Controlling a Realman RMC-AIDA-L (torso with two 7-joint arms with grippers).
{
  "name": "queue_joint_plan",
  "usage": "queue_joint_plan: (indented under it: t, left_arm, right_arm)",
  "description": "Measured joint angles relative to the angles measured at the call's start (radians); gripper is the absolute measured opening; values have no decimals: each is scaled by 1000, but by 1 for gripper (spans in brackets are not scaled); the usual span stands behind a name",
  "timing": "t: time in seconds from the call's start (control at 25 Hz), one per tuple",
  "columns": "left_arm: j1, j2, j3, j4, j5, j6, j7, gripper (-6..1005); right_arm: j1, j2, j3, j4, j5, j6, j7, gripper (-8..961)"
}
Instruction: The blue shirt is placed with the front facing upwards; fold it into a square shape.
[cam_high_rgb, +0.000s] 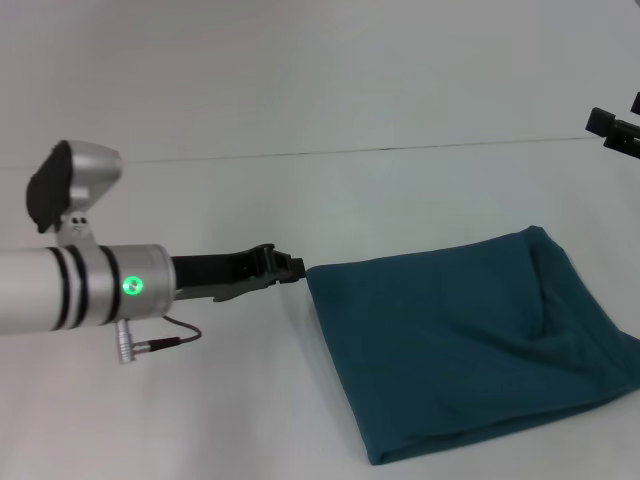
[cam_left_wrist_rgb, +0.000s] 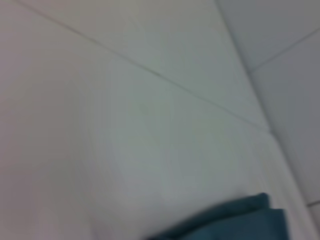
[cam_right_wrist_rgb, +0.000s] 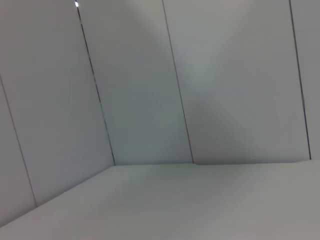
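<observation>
Reaching across the counter (cam_high_rgb: 200, 400), left gripper (cam_high_rgb: 290, 268) has its tip touching the far-left corner of the blue shirt (cam_high_rgb: 460, 340), already folded into a rough square, right of centre. Its jaws are nearly closed. Right gripper (cam_high_rgb: 615, 130) parked far right. Risk: snagging that corner would undo the fold.

The blue shirt (cam_high_rgb: 470, 350) lies folded into a rough square, flat, print hidden.
</observation>
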Motion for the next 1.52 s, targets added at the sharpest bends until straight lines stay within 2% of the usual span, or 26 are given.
queue_joint_plan:
  t: [0.08, 0.16, 0.24, 0.6, 0.8, 1.04, 1.24, 1.52]
  left_arm:
    - [5, 12, -29, -12, 5, 70, -49, 76]
    - [1, 29, -34, -6, 10, 119, -106, 101]
    - [-5, 38, -33, 2, 13, 149, -134, 126]
    - [-49, 25, -28, 42, 116, 160, -181, 313]
    - [-76, 24, -28, 87, 126, 158, -180, 574]
    - [-78, 17, -27, 90, 141, 158, -174, 751]
    - [-82, -1, -22, 90, 151, 163, -173, 744]
    - [-85, -14, -13, 90, 152, 158, -173, 742]
  right_arm:
    - [1, 1, 0, 0, 3, 8, -7, 924]
    - [2, -1, 0, 0, 4, 17, -14, 924]
    - [4, -4, 0, 0, 4, 30, -27, 924]
    - [19, -15, 0, 5, 1, 61, -44, 924]
    - [20, -23, -19, 7, -11, 62, -30, 924]
    - [15, -30, -55, 5, -18, 55, -14, 924]
    - [9, -31, -84, 6, -23, 51, 2, 924]
    - [7, -32, -103, 6, -29, 43, 9, 924]
